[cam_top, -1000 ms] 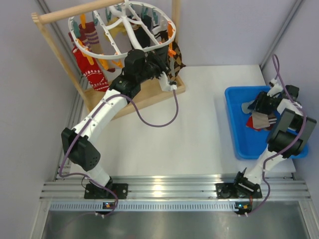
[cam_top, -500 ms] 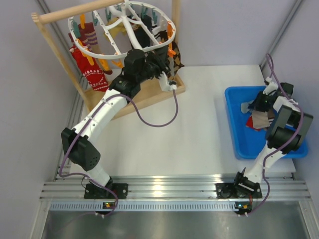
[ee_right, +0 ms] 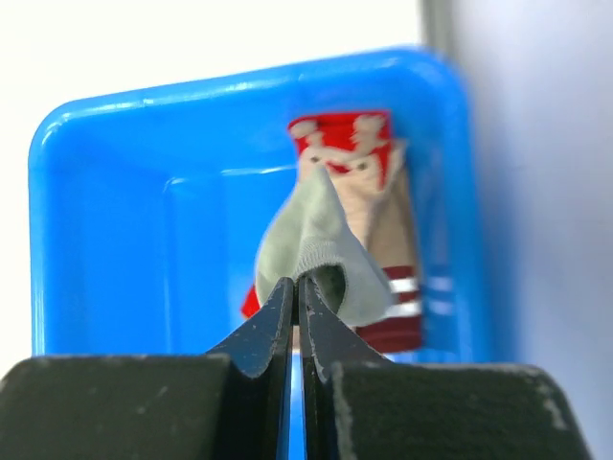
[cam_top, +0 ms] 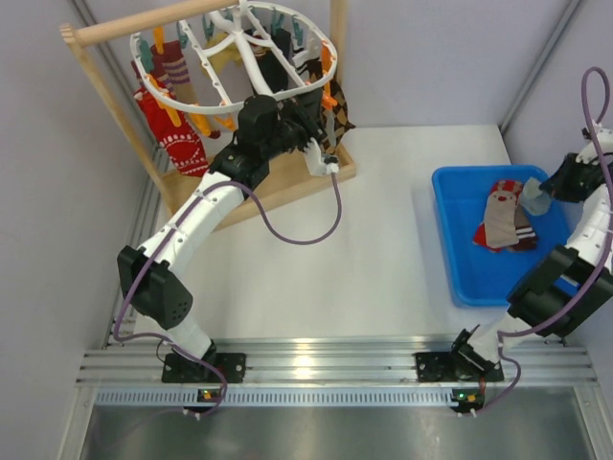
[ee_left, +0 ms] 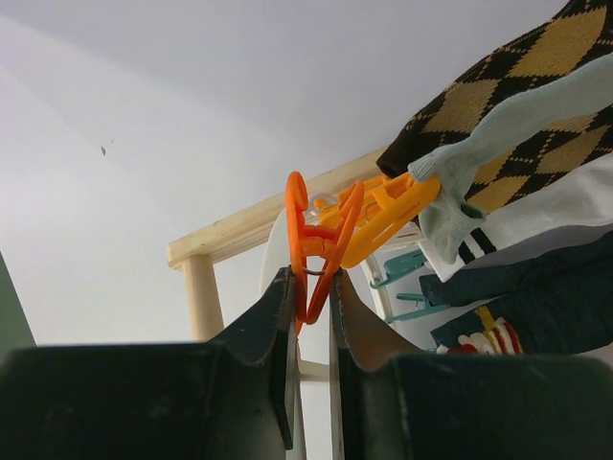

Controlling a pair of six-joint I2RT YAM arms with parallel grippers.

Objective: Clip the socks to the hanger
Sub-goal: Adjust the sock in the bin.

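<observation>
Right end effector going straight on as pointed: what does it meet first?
Beyond the grey sock the right end effector grips, probably the red-and-beige sock in the blue bin; depth unclear.

Overhead camera, high above the near edge, looks down on the whole white table (cam_top: 364, 249). Left wrist camera tilts upward, very near an orange plastic clip (ee_left: 311, 240) and a pale wooden rack (ee_left: 203, 297), which the overhead view shows top left. Right wrist camera looks down past a grey fabric sock (ee_right: 316, 244) into a blue plastic tray (ee_right: 105, 249), on the overhead view's right side.
</observation>
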